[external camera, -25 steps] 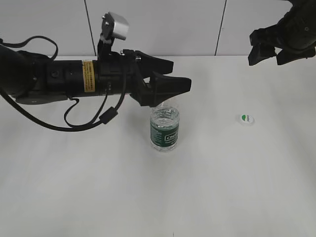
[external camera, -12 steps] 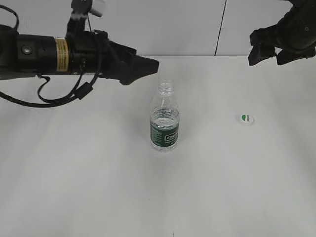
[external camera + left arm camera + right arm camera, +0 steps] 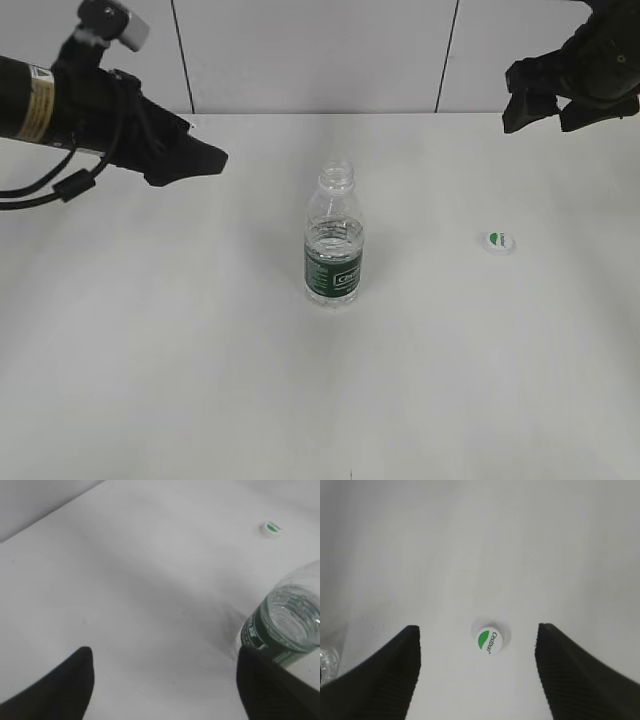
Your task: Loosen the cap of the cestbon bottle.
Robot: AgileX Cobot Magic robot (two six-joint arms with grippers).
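Note:
The cestbon bottle (image 3: 334, 238) stands upright in the middle of the white table (image 3: 200, 380), its threaded neck bare. In the left wrist view the cestbon bottle (image 3: 286, 622) shows at the right edge. The cap (image 3: 499, 241) lies flat on the table to the bottle's right, green mark up; the right wrist view has the cap (image 3: 489, 641) below and between my fingers. My left gripper (image 3: 205, 160) hangs open and empty, well left of the bottle; left gripper (image 3: 165, 677). My right gripper (image 3: 545, 100) hovers open at the far right, above and behind the cap; right gripper (image 3: 477, 650).
A grey panelled wall (image 3: 320, 50) runs along the table's far edge. Nothing else stands on the table.
My left arm has drawn back to the left, from right over the bottle's neck to well clear of it. The bottle, the cap and the right arm have not moved.

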